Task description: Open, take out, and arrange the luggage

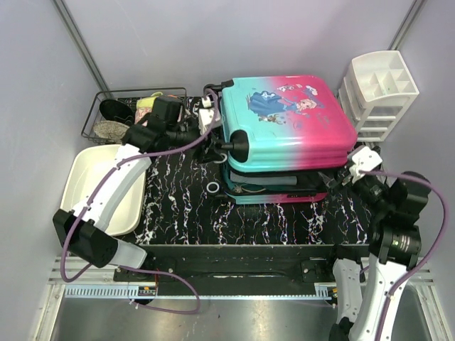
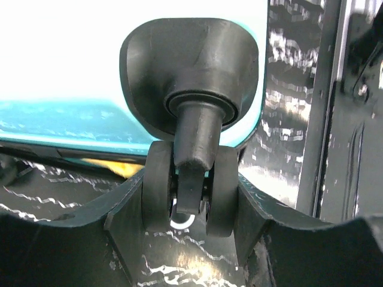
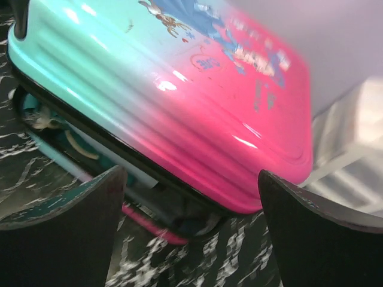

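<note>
Suitcase (image 1: 284, 117) lies flat at counter (image 1: 185, 213) centre-back, its upper shell raised off the lower one with a gap along the near edge. The contents in the gap are too blurred to name. Left hand (image 2: 190, 215) is clamped on the twin wheel (image 2: 158, 191) at the left end. Right hand (image 3: 191, 179) is spread wide and holds nothing, close to the pink right corner. Bare marbled counter lies in front. White drawer organizer (image 1: 380, 92) crowds the right end. Wire basket (image 1: 96, 117) of shoes is back-left, with a white tub (image 1: 82, 185) on the left. A small white ring (image 1: 213, 187) near the left end is part of a wheel on the lower shell.
</note>
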Available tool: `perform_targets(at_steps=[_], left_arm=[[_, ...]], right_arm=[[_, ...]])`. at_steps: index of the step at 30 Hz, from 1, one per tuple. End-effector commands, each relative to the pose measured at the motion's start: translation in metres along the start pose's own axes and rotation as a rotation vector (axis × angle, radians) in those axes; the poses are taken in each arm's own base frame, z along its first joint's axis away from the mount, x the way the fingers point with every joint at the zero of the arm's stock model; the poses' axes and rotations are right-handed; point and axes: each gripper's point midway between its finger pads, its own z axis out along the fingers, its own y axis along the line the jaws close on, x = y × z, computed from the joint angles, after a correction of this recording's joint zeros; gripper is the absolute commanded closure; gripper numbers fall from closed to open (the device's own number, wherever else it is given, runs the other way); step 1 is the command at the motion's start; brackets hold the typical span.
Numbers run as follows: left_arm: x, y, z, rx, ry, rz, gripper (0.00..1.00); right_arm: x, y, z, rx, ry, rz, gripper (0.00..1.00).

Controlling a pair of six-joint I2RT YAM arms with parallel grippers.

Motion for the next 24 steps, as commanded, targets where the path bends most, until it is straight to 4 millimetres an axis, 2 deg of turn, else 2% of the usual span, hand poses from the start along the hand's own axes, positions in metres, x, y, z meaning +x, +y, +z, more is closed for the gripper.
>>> perform_targets(at_steps=[1, 2, 5, 6, 7, 8, 10, 11, 12, 13, 16, 18, 19, 21, 22, 24], left_arm=[[-0.099, 0.032, -0.039, -0.130, -0.284, 0.017, 1.00], [-0.102, 0.039, -0.043, -0.143, -0.304, -0.007, 1.00], [-0.122, 0.051, -0.051, -0.151, -0.384, -0.078, 1.00], [-0.130, 0.055, -0.054, -0.149, -0.414, -0.079, 1.00], [-0.134, 0.059, -0.053, -0.143, -0.429, -0.134, 1.00], [-0.136, 0.064, -0.056, -0.147, -0.443, -0.152, 1.00], [-0.143, 0.070, -0.057, -0.133, -0.473, -0.197, 1.00], [-0.143, 0.075, -0.058, -0.138, -0.478, -0.209, 1.00], [-0.147, 0.077, -0.059, -0.135, -0.493, -0.209, 1.00], [-0.149, 0.080, -0.059, -0.131, -0.501, -0.237, 1.00], [-0.152, 0.086, -0.059, -0.115, -0.516, -0.268, 1.00], [-0.152, 0.088, -0.059, -0.116, -0.519, -0.277, 1.00], [-0.151, 0.090, -0.058, -0.116, -0.517, -0.284, 1.00], [-0.151, 0.091, -0.058, -0.115, -0.520, -0.291, 1.00], [-0.149, 0.093, -0.057, -0.115, -0.519, -0.297, 1.00], [-0.148, 0.095, -0.057, -0.112, -0.519, -0.309, 1.00]], right_arm=[[-0.038, -0.013, 0.003, 0.038, -0.193, -0.320, 0.00], [-0.047, -0.012, 0.003, 0.031, -0.241, -0.378, 0.00], [-0.045, -0.009, 0.009, 0.008, -0.285, -0.495, 0.00], [-0.037, -0.010, 0.014, 0.003, -0.282, -0.517, 0.00], [-0.035, -0.013, 0.017, 0.007, -0.290, -0.557, 0.00], [-0.044, -0.018, 0.018, 0.031, -0.327, -0.618, 0.00], [-0.035, -0.024, 0.027, 0.043, -0.334, -0.670, 0.00], [-0.048, -0.031, 0.026, 0.085, -0.377, -0.742, 0.01], [-0.040, -0.036, 0.033, 0.086, -0.376, -0.754, 0.00], [-0.050, -0.040, 0.033, 0.115, -0.409, -0.826, 0.00], [-0.049, -0.045, 0.047, 0.110, -0.434, -0.924, 0.00], [-0.045, -0.050, 0.060, 0.109, -0.433, -0.973, 0.00], [-0.055, -0.051, 0.065, 0.145, -0.460, -1.011, 0.00], [-0.054, -0.055, 0.083, 0.166, -0.458, -1.050, 0.00], [-0.065, -0.054, 0.088, 0.201, -0.489, -1.066, 0.00], [-0.063, -0.055, 0.105, 0.193, -0.487, -1.097, 0.00]])
